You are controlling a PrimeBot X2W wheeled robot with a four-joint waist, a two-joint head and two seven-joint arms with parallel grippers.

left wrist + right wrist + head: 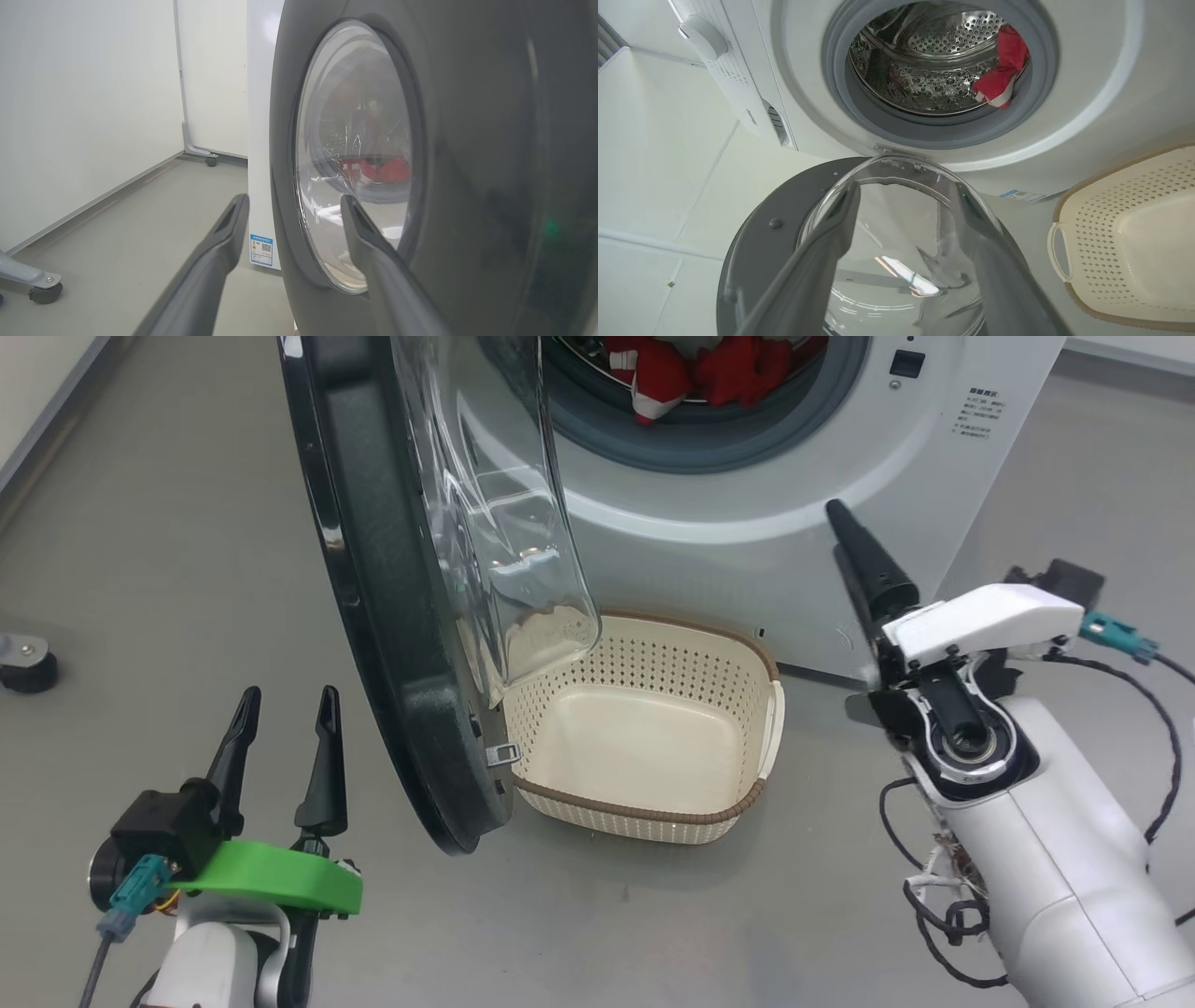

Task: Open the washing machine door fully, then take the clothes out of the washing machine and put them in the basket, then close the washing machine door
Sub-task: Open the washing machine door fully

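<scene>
One step of three under way: door (373, 569) swung out from machine (840, 457), apparently short of fully open.
Red clothes (709, 369) heaped at drum mouth, none removed; basket (653, 821) on floor just before machine, empty, left end under door's glass bowl; unloading and closing not yet begun; left gripper (288, 700) spread wide beside door's outer face, holding nothing, contact with rim not discernible; right gripper (908, 193) spread likewise, empty, aimed at door's inner glass and port, clear of door, well apart from clothes.
</scene>
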